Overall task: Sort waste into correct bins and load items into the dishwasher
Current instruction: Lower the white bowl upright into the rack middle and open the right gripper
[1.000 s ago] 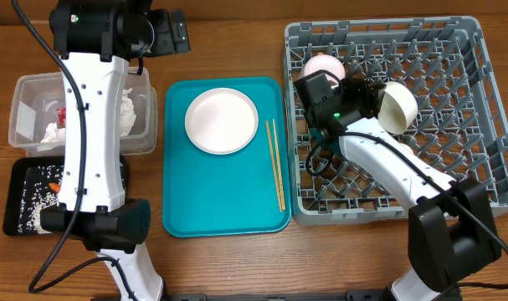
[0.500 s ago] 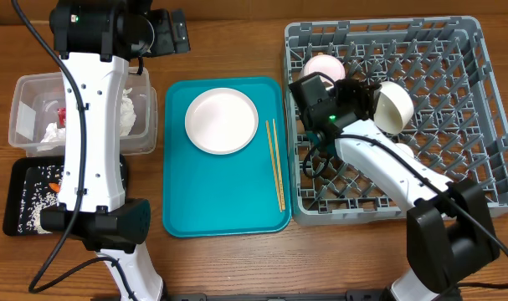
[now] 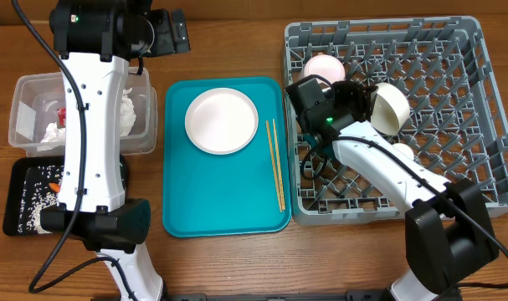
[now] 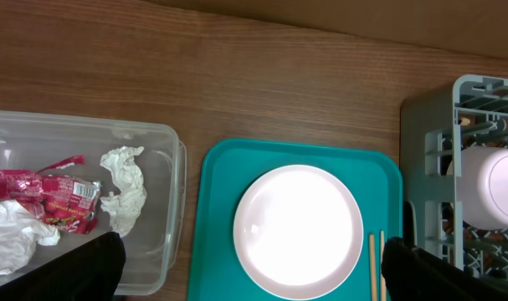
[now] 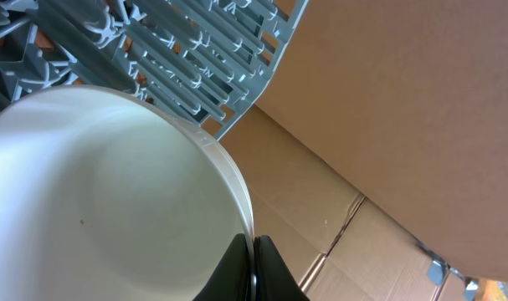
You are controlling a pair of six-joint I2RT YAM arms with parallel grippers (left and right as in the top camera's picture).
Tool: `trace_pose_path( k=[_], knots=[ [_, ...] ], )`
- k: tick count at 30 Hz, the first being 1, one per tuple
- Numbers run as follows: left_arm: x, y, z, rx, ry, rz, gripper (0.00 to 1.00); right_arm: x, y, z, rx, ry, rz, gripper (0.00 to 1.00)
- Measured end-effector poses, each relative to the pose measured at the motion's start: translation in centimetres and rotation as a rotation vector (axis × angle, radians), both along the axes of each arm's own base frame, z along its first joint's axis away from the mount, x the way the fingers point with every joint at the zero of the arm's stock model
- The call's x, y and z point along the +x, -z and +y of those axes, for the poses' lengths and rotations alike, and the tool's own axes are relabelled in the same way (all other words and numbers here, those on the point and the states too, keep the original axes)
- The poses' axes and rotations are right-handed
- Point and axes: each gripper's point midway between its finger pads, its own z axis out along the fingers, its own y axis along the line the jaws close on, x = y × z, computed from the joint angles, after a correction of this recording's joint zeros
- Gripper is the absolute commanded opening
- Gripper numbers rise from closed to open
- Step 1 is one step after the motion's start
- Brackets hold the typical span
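Teal tray (image 3: pixel 220 196) lies mid-table in the overhead view, carrying the white plate (image 3: pixel 222 121) and the chopsticks (image 3: pixel 275 163). Right of the tray, the right gripper (image 3: pixel 366 99) holds a white bowl (image 3: pixel 396 107) over the grey dish rack (image 3: pixel 454 67). Left of the tray sit the clear tub (image 3: pixel 36 79) and the black tray (image 3: pixel 19 177). In the left wrist view, the left gripper (image 4: pixel 249 272) is spread wide beyond the tray's far left corner. In the right wrist view, the fingers (image 5: pixel 234 274) pinch the bowl's rim.
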Motion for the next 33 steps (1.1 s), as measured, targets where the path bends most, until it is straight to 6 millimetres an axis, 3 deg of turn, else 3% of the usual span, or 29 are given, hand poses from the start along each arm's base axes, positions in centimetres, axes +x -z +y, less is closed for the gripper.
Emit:
trace_pose_path(
  k=[11,15,21,27,33],
  knots=[
    [0.0,0.0,0.0,0.0,0.0,0.0,1.0,-0.1,0.0,1.1,0.007,-0.023,-0.009,0.04],
    [0.0,0.0,0.0,0.0,0.0,0.0,1.0,-0.2,0.1,1.7,0.02,-0.034,-0.017,0.19],
    [0.0,0.0,0.0,0.0,0.0,0.0,1.0,-0.3,0.4,2.5,0.088,-0.026,-0.08,0.53],
    [0.0,0.0,0.0,0.0,0.0,0.0,1.0,-0.6,0.2,3.3,0.142,-0.009,-0.159,0.68],
    [0.0,0.0,0.0,0.0,0.0,0.0,1.0,-1.1,0.0,5.6,0.191,-0.038,-0.218,0.73]
  ],
)
